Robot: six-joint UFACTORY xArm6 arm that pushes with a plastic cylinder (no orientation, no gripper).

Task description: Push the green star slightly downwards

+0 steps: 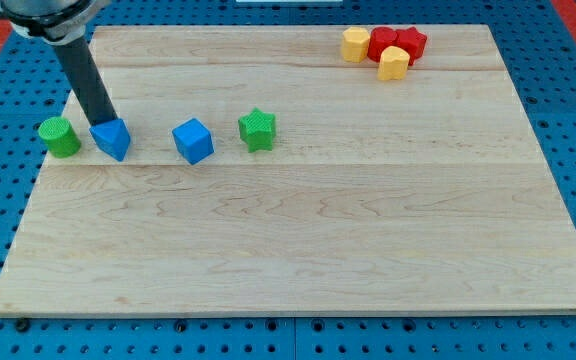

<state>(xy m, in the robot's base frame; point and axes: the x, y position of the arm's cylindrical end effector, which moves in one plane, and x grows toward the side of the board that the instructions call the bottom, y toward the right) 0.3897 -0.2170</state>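
My tip sits at the view's left, just above and apparently touching the blue triangular block; there is no pincer to open or close, only the bare rod; the green cylinder lies just to the tip's left; the blue cube lies to its right; the green star lies further right, well apart. The step in hand looks like the approach; next, the tip should travel right, pass above the star, then press downwards briefly. Yellow and red blocks cluster far to the upper right.
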